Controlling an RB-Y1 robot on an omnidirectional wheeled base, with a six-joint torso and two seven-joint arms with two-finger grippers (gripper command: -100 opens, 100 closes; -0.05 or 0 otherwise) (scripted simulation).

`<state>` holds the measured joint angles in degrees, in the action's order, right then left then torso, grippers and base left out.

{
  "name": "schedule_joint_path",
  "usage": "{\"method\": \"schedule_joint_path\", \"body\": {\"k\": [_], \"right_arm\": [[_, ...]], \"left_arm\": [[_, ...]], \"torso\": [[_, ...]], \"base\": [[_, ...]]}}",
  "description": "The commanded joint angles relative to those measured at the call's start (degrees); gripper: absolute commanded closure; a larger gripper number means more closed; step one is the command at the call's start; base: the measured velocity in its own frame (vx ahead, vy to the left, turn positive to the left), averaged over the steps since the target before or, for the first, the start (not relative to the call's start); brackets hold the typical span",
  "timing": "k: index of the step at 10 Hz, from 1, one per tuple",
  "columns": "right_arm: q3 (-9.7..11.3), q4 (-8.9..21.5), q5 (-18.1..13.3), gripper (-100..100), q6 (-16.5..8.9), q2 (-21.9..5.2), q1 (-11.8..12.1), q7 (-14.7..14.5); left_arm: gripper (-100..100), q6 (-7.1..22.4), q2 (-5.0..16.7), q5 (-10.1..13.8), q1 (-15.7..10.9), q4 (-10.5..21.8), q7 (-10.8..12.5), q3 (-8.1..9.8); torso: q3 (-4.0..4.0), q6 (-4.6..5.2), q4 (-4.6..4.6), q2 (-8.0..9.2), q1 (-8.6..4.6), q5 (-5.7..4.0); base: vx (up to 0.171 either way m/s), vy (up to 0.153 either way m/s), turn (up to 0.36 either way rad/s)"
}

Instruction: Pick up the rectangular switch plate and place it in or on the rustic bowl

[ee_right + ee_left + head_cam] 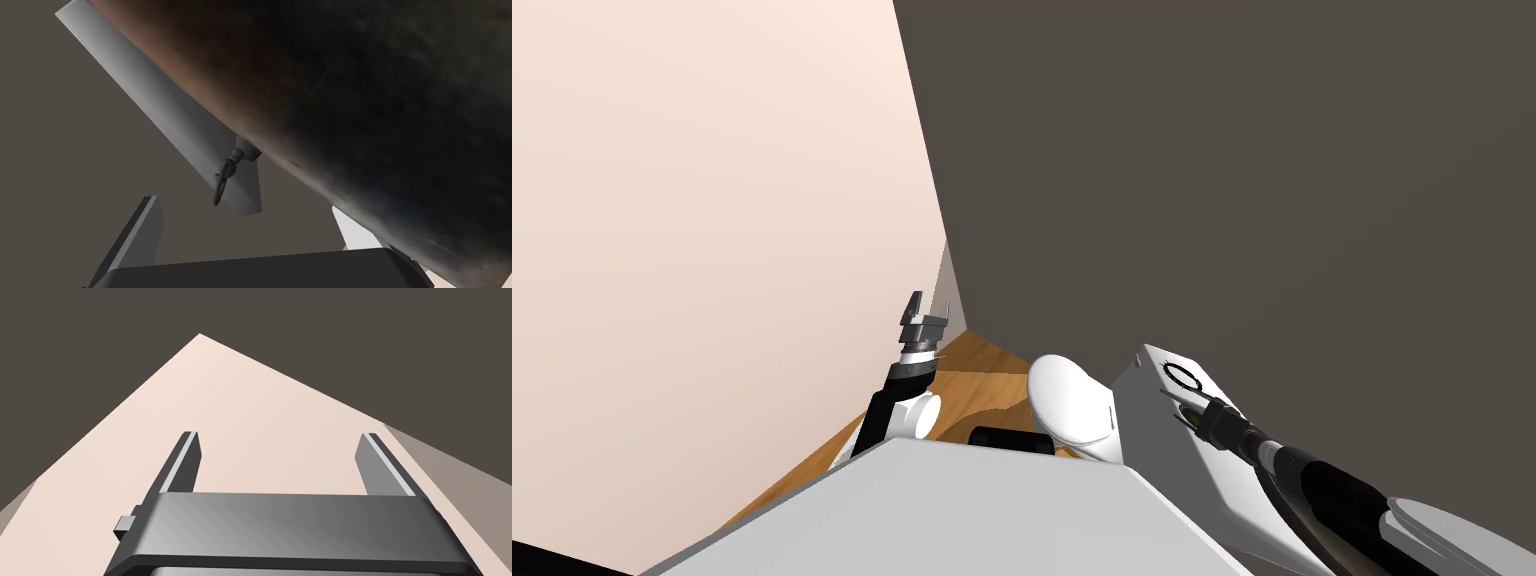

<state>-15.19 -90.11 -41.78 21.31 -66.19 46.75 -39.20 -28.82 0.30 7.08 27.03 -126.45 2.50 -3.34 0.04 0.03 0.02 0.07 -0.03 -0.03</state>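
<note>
Right tool [1181, 408] spread beside grey box [1152, 470], dark ring [1180, 377] ahead

The left gripper [280, 436] is open. Its two fingers [181, 465] rise from the dark grey body [290, 528] and stand wide apart, nearly parallel to each other. Each finger is dark, has a light grey strip along one edge, and ends in a slanted tip. A small square block [125, 528] sticks out from one side of the body. Between and behind the fingers lies a pale pink flat surface [260, 418], and dark brownish grey planes [350, 333] border it on both sides.
</note>
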Motion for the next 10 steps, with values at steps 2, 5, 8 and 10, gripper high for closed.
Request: {"method": "schedule_joint_path", "body": {"k": [2,5,8,10], "right_arm": [[0.1,0.1,0.0,100,-0.1,0.1,-0.1,-0.1],[-0.1,0.1,0.0,100,-0.2,0.0,-0.1,-0.1],[-0.1,0.1,0.0,100,-0.2,0.0,-0.1,-0.1],[-1.5,-0.1,-0.1,100,0.7,-2.2,0.5,0.5]], "left_arm": [[0,0.0,0.0,0.0,0.0,0.0,0.0,0.00],[0,0.0,0.0,0.0,0.0,0.0,0.0,0.00],[0,0.0,0.0,0.0,0.0,0.0,0.0,0.00],[0,0.0,0.0,0.0,0.0,0.0,0.0,0.00]], "torso": [[0.00,0.01,0.00,0.00,0.01,0.01],[-0.02,0.03,-0.05,0.02,0.04,-0.14],[-0.01,0.03,-0.05,0.02,0.04,-0.14],[-0.01,0.03,-0.04,0.03,0.04,-0.14]], "base": [[-0.003,-0.004,0.006],[0.000,0.000,0.000],[0.000,0.000,0.000],[-0.021,-0.001,-0.044]]}}
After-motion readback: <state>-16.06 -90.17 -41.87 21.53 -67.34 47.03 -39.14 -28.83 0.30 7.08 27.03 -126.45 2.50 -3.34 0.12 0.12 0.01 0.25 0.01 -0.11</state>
